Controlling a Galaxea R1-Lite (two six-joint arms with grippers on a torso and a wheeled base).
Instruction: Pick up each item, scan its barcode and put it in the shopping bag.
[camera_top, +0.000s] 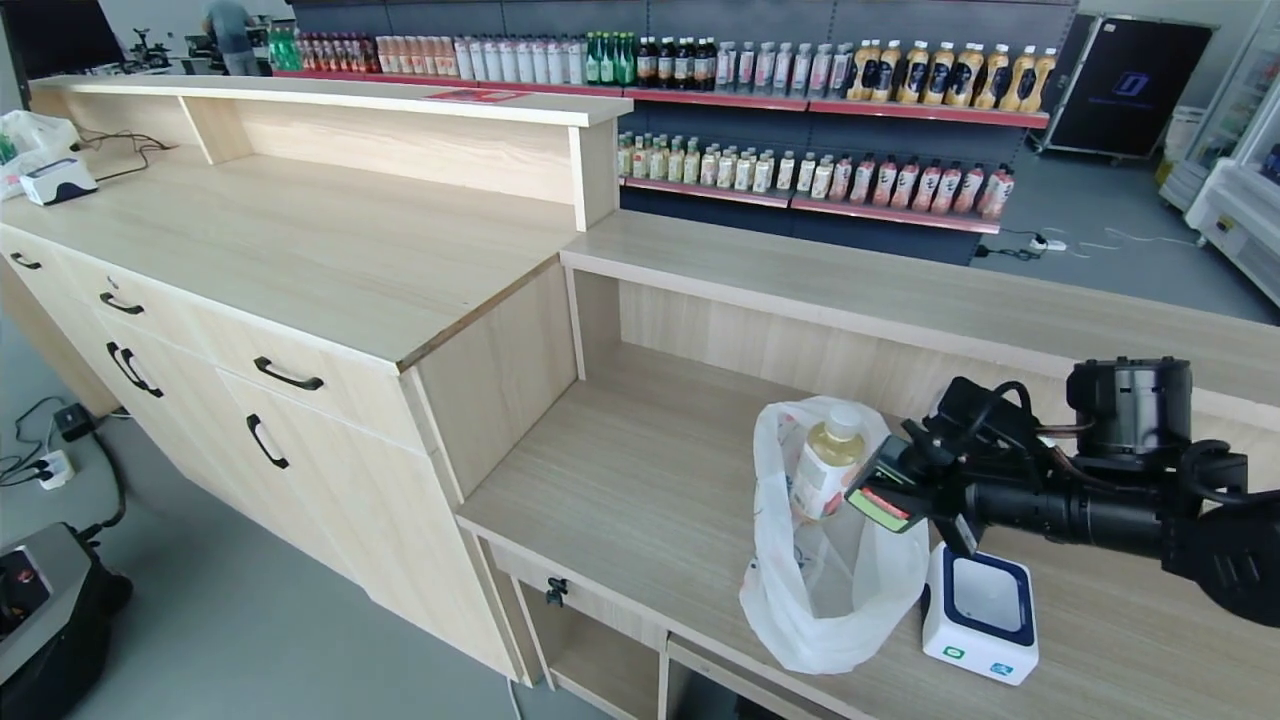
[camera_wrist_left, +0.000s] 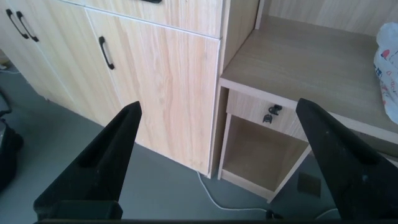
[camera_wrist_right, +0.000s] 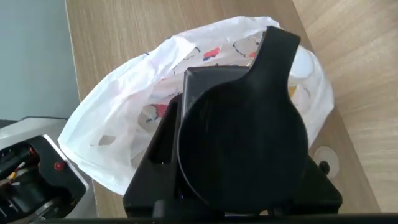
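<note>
Wooden bench (camera_top: 650, 480) is carrying the white shopping bag (camera_top: 800, 625), with the scanner (camera_top: 980, 610) sitting just beside it and a bottle (camera_top: 828, 470) standing inside. Right gripper (camera_top: 900, 480) is hovering over the bag's mouth, clamping a small dark box (camera_top: 878, 500). Left gripper (camera_wrist_left: 219, 109) is hanging well away from the bag, spread wide and holding nothing.

White, red-printed shopping bag (camera_top: 800, 620); pale wood-grain counter (camera_top: 640, 470)

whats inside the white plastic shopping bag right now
A clear bottle of pale yellow drink with a white cap stands inside the white plastic shopping bag. Crumpled plastic veils the bag's floor; other items cannot be told.
</note>
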